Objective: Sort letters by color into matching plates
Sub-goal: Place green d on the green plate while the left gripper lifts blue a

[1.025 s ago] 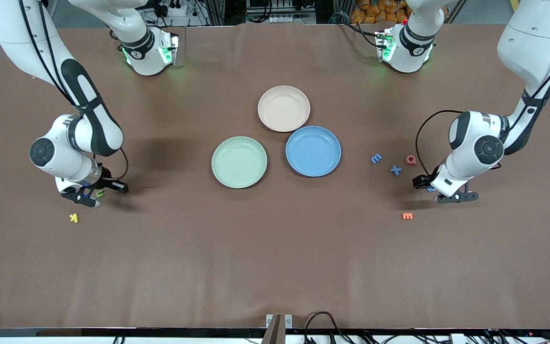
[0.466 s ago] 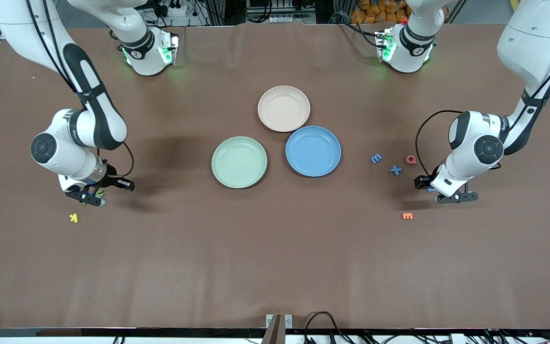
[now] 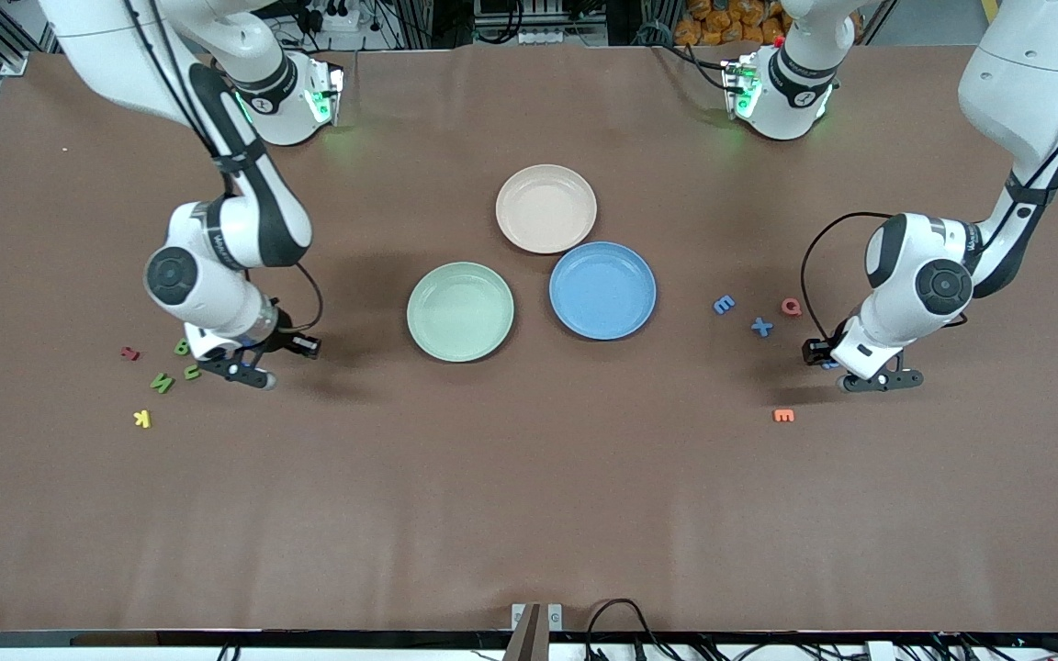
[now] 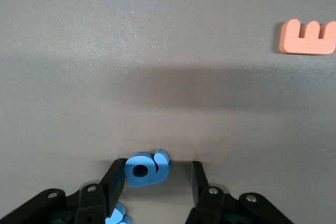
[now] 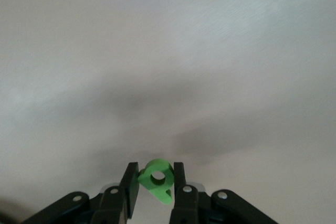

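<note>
Pale green plate (image 3: 460,311) and blue plate (image 3: 602,290) side by side mid-worktop, both empty; green letters (image 3: 162,383) scattered toward the right arm's end, blue letters (image 3: 724,304) toward the left arm's

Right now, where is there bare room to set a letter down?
All three plates lie bare: mint green plate, blue plate, beige-pink plate. The table nearer the camera is bare too. Crowded: loose letters by the right gripper and left gripper.

Brown matte table (image 3: 529,514) under even light, cables (image 3: 621,633) along its near edge, cluttered racks (image 3: 538,18) above.
</note>
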{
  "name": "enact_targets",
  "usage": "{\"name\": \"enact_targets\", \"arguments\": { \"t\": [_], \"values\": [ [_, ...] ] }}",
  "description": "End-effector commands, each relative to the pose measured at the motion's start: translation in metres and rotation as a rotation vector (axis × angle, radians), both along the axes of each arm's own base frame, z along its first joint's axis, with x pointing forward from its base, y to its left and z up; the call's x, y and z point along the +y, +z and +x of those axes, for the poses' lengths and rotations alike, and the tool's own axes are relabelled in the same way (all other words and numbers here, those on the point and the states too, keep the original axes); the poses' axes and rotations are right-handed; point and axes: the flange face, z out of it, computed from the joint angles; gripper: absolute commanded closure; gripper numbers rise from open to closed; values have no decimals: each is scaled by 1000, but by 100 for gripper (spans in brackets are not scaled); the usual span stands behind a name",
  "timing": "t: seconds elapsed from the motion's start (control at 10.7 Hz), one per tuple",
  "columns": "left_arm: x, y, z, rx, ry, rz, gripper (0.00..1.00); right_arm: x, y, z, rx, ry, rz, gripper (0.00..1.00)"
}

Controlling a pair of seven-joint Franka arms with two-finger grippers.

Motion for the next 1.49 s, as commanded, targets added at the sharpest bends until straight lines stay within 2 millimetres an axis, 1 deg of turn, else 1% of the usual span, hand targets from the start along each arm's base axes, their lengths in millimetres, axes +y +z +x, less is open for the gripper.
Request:
{"name": "enact_targets", "arguments": {
  "t": [0.0, 0.19, 0.28, 0.47, 0.56, 0.75, 0.93, 1.03, 1.12, 1.3, 1.4],
  "values": [
    [5, 4, 1, -20, -19, 11, 57, 56, 9, -12, 21, -13, 5, 95],
    [6, 5, 3, -22, -17, 11, 61, 93, 18, -17, 55, -14, 0, 94],
    [9, 5, 2, -21, -14, 12, 68, 105, 18, -21, 56, -16, -2, 94],
    [8, 5, 2, -21, -16, 11, 92, 129, 16, -31, 60, -12, -7, 94],
    [7, 6, 3, -24, -18, 11, 100, 143, 15, -36, 62, -15, -10, 94],
    [-6, 15, 4, -38, -40, 12, 100, 171, 12, -43, 62, -28, -15, 94],
    [-32, 31, 4, -31, -80, 12, 100, 196, 10, -48, 60, -42, -18, 94],
    [-50, 42, 1, -14, -101, 17, 100, 208, 8, -50, 60, -48, -20, 94],
    [-61, 50, -1, -6, -112, 19, 100, 213, 5, -51, 60, -60, -23, 93],
    [-78, 56, -4, 3, -139, 16, 100, 220, 3, -54, 65, -82, -24, 91],
    [-88, 60, -6, 8, -151, 14, 100, 223, 3, -56, 68, -77, -22, 84]
  ]
}}
